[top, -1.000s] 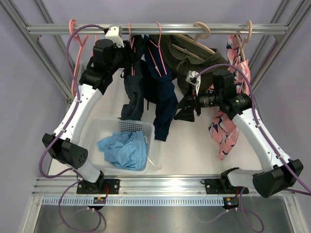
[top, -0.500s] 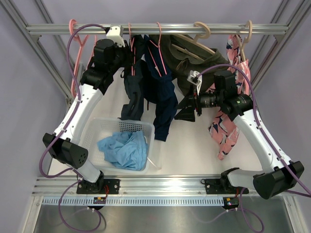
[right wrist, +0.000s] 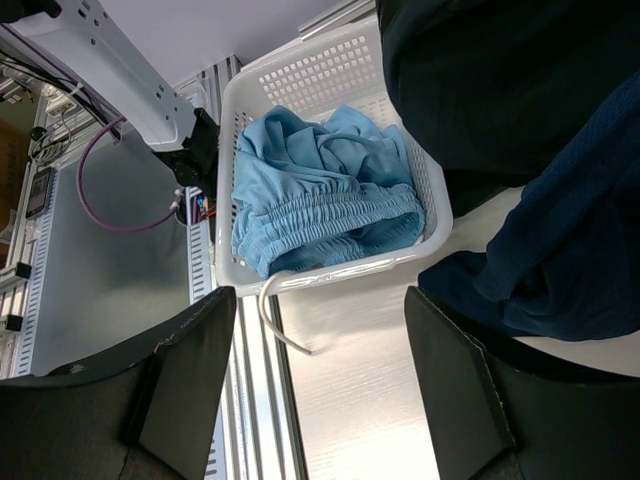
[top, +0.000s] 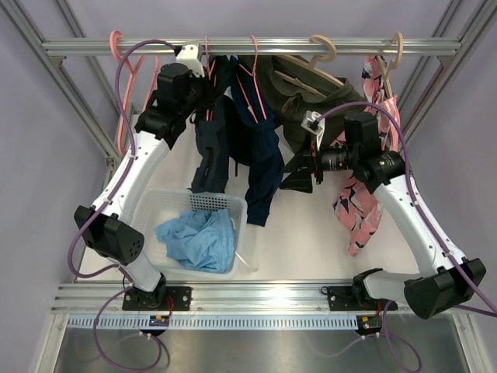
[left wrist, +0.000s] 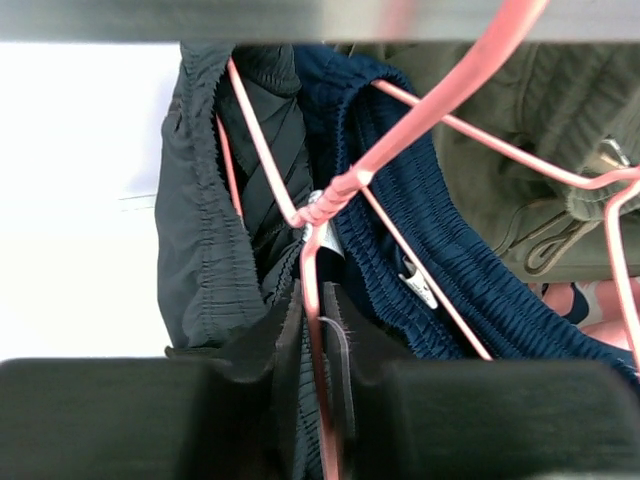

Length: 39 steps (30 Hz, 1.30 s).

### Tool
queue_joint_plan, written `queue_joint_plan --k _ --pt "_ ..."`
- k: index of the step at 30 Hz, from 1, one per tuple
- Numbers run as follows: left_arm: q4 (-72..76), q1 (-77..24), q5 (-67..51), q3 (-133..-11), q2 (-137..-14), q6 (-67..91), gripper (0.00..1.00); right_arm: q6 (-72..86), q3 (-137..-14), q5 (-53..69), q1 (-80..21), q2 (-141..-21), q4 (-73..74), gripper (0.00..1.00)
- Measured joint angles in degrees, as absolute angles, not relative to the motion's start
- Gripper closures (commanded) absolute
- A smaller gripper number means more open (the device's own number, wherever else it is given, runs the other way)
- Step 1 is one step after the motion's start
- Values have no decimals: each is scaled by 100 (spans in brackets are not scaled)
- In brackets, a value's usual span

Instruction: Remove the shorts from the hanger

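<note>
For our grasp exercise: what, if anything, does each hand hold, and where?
Left hand pinches the pink hanger by its wire just below the twisted joint; right hand is open, empty.

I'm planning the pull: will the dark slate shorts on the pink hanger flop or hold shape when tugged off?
Probably floppy: the dark slate shorts hang in limp folds from the pink hanger. Likely light: a thin wire carries them. The gathered waistband may catch on the wire rather than slide freely.

Top external: high, looking down over the white worktop (top: pixel 311 233) from its near edge. Left wrist: close against a pink wire hanger (left wrist: pixel 440 90). Right wrist: facing a white perforated basket (right wrist: pixel 320 70), also visible overhead.
</note>
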<state>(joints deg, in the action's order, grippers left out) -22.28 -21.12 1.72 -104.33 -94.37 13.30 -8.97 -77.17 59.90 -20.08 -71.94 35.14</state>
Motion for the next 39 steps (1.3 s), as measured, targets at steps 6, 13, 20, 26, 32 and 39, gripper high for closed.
queue_joint_plan --k 6,13,20,26,32,39 --pt "-2211 -2112 204 -10433 -9467 1232 100 -854 -7717 6069 -1970 -7192 3492 24" --pt "-2320 -2117 200 -10486 -9362 1081 100 -816 -7717 6077 -1931 -7183 3492 24" --pt "-2432 -2128 198 -10492 -8729 991 100 -784 -7717 6104 -1898 -7183 3492 24" --pt "-2491 -2132 158 -10451 -8204 993 100 -777 -7723 6108 -1894 -7183 3496 24" --pt "-2829 -2134 119 -10038 -7730 985 100 -886 -7824 6112 -1894 -7185 3686 24" --pt "-3647 -2137 -489 -9520 -6726 779 100 -1138 -8458 5955 -1894 -7317 4318 25"
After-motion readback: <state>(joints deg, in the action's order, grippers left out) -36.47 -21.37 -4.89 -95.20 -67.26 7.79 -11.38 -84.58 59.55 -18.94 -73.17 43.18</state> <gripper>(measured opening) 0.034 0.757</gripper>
